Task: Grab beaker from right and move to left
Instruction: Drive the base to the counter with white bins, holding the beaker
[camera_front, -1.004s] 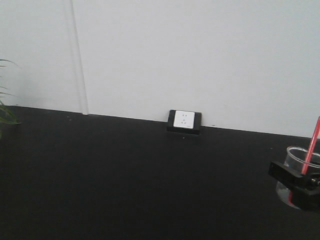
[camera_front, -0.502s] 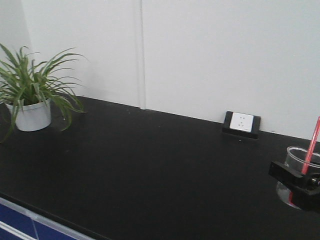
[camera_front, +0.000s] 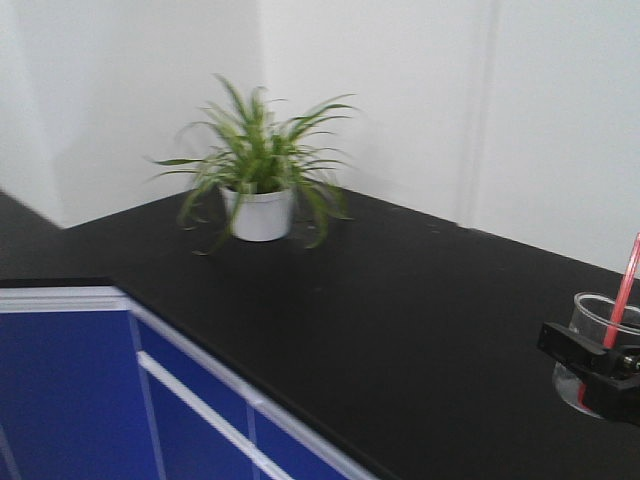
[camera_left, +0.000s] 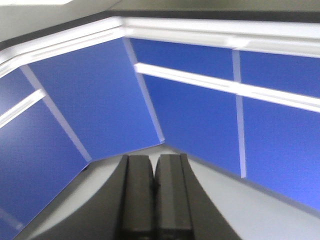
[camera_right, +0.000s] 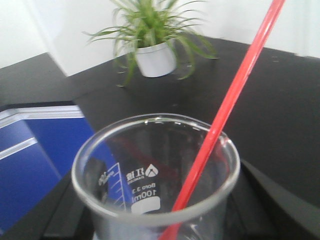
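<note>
The small clear glass beaker (camera_front: 595, 325) with a thin red rod (camera_front: 622, 292) standing in it sits in my right gripper (camera_front: 598, 372) at the right edge of the front view, held above the black counter (camera_front: 400, 320). In the right wrist view the beaker (camera_right: 150, 180) fills the lower frame between the black jaws, with the red rod (camera_right: 235, 95) leaning up to the right. My left gripper (camera_left: 153, 170) is shut and empty, pointing at blue cabinet fronts (camera_left: 200, 115) and a pale floor.
A potted spider plant in a white pot (camera_front: 258, 212) stands on the counter at the back near the wall corner; it also shows in the right wrist view (camera_right: 156, 57). The counter's front edge with blue cabinet doors (camera_front: 70, 390) runs across the lower left.
The whole view has swung to the left: the wall socket has left the frame, the plant has moved toward the centre, and the blue cabinets have appeared. The beaker stays in my right gripper.
</note>
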